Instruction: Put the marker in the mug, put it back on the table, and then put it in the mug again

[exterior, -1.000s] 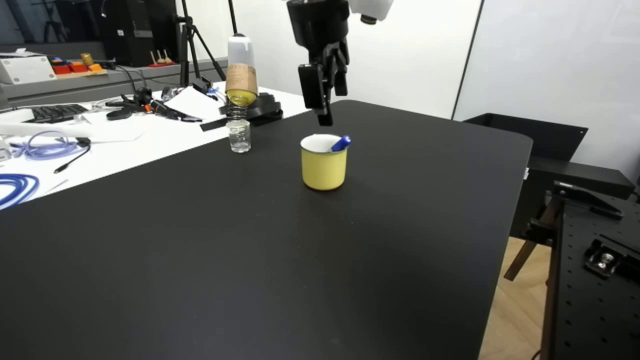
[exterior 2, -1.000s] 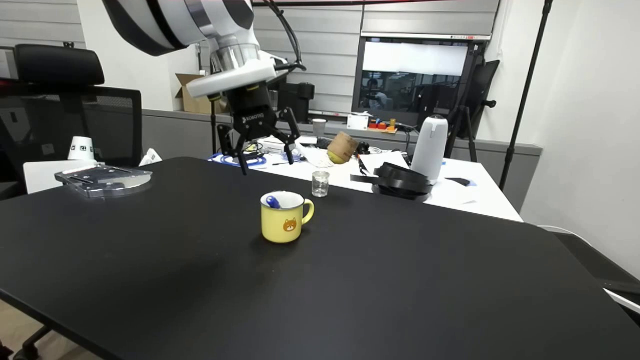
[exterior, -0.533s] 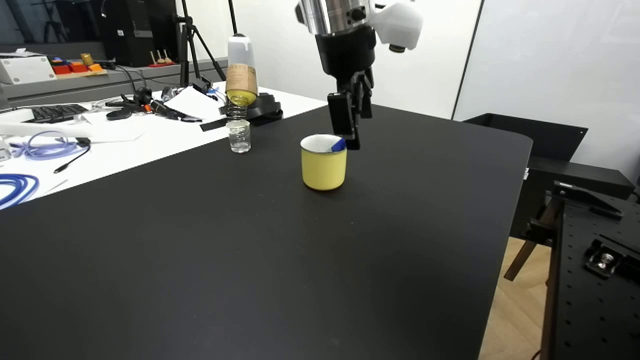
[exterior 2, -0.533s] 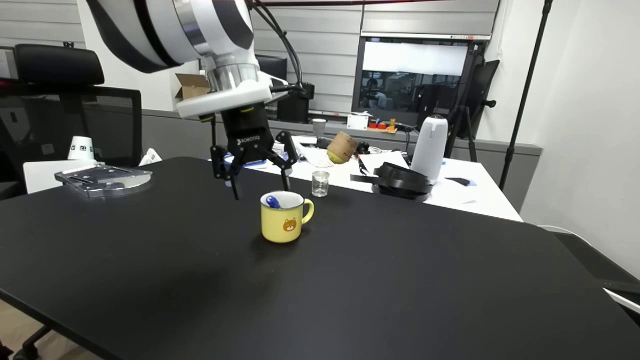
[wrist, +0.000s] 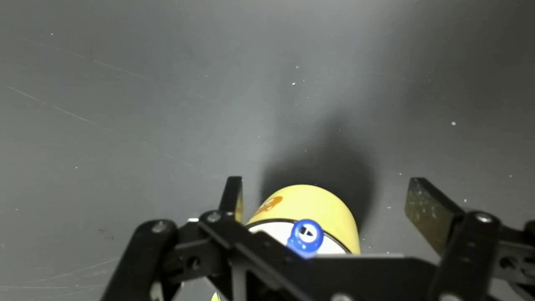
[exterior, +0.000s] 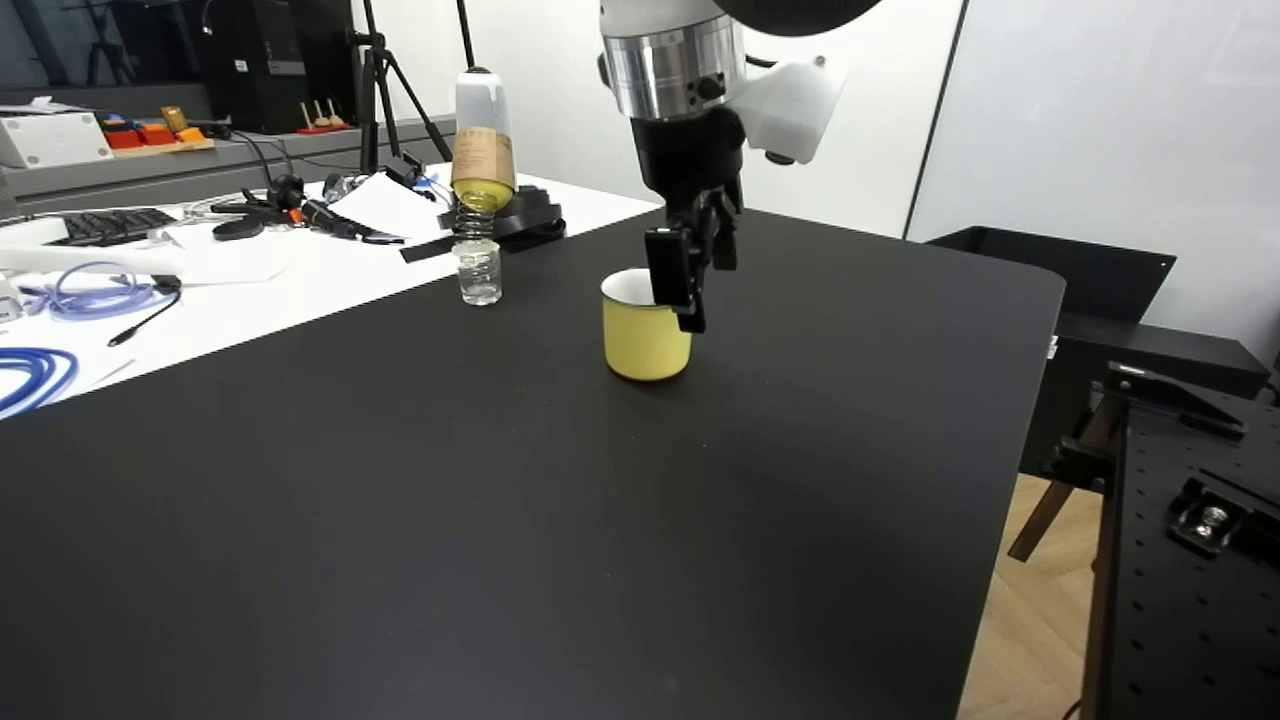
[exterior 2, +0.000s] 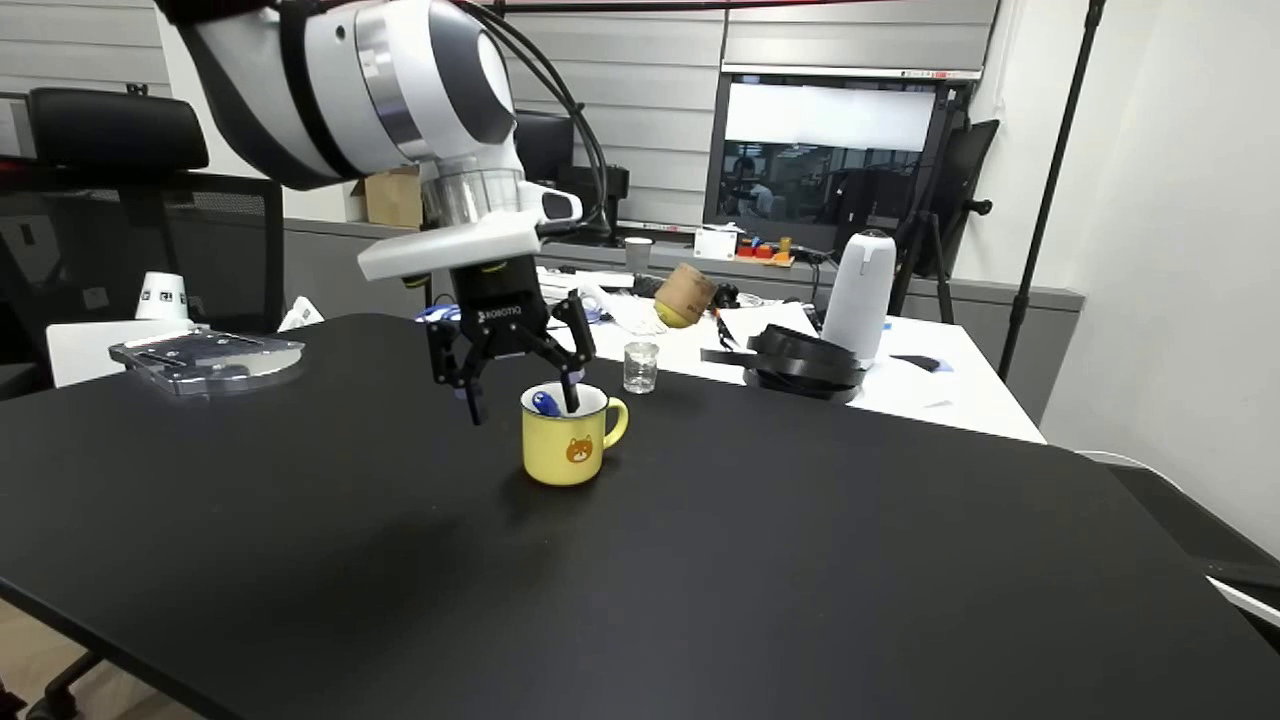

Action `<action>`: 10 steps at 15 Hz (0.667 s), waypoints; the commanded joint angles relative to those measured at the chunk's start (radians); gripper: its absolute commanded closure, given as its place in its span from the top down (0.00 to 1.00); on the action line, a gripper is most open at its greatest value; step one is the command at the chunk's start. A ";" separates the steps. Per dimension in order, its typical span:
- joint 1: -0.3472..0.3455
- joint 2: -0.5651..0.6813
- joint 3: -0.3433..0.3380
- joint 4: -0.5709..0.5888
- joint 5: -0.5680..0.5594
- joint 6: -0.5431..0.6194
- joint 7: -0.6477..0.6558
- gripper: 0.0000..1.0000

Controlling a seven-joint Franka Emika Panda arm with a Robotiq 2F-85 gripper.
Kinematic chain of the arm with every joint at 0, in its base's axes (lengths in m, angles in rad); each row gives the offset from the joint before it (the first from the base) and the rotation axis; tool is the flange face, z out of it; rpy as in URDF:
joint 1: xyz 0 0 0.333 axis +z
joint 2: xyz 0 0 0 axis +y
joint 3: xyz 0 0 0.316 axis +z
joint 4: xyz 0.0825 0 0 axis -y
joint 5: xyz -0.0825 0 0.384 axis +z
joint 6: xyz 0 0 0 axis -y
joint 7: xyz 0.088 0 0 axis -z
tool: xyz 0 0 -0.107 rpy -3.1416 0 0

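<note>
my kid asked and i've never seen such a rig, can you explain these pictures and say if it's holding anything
The machine is a robot arm ending in two black fingers. Both exterior views come from cameras standing away from it; the wrist view comes from a camera on its wrist, looking past the fingers. On the black table stands a yellow mug with a marker leaning inside, its blue end at the rim. A small clear object and a flat shiny slab are there too. Nothing is held: the fingers stand open by the mug's rim; whether they touch it, I can't tell.
</note>
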 commanded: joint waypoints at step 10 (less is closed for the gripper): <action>0.016 0.022 -0.032 0.050 -0.027 0.011 0.057 1.00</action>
